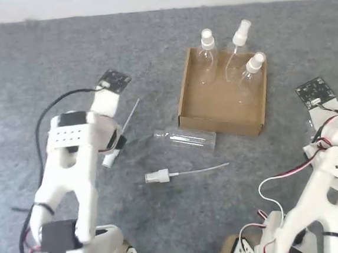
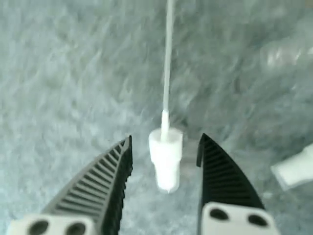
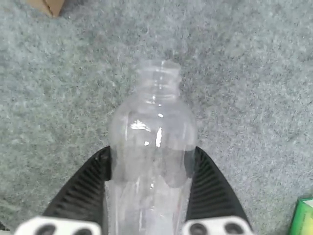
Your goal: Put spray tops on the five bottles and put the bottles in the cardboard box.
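Note:
My left gripper (image 2: 164, 142) is open, low over the carpet, with a white spray top (image 2: 166, 156) lying between its fingers and touching neither. The top's long tube (image 2: 167, 58) points away from the gripper. My right gripper (image 3: 151, 152) is shut on a clear uncapped bottle (image 3: 151, 132), neck pointing away from it. The cardboard box (image 1: 214, 102) holds three upright bottles with spray tops (image 1: 247, 75). Another uncapped bottle (image 1: 185, 138) lies in front of the box. A second loose spray top (image 1: 158, 176) lies nearer the arms.
Grey carpet covers the table. The left arm (image 1: 71, 164) stands left of the loose parts and the right arm (image 1: 333, 171) at the far right. A green object (image 3: 304, 215) sits by the right gripper. The box's corner (image 3: 46, 6) lies ahead of the held bottle.

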You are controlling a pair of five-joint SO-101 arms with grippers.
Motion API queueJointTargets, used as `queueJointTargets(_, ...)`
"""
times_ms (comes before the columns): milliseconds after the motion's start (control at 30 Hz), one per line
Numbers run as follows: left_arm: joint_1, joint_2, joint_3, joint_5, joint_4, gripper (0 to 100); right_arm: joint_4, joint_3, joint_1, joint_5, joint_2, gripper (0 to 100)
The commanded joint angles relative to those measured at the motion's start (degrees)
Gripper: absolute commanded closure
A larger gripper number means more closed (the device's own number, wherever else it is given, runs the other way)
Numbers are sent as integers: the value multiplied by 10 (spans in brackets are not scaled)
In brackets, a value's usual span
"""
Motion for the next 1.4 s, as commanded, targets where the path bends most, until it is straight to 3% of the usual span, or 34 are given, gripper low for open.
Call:
queueJointTargets(0,25,55,-73,25,-19,805,5,-6,-7,7,-27,993)
queueJointTargets(167,16,166,-142,30,-37,806,5,-6,-7,7,-27,993)
queueJointTargets(433,-92,242,-190,33,-72,852,6,-6,-7,7,-27,993)
queueJointTargets(667,-149,185,-131,42,-68,855,6,-6,-7,7,-27,993)
queueJointTargets(867,-184,47,-50,67,-44,852,6,-6,-7,7,-27,993)
queueJointTargets(1033,-185,-116,-24,-13,17,852,6,-6,-7,7,-27,993)
queueJointTargets(1133,-152,-169,-25,-135,91,852,6,-6,-7,8,-27,993)
queueJointTargets(1233,-120,-155,-30,-270,171,840,6,-6,-7,8,-27,993)
queueJointTargets(1367,-115,-78,-79,-328,190,752,6,-5,-7,25,-26,993)
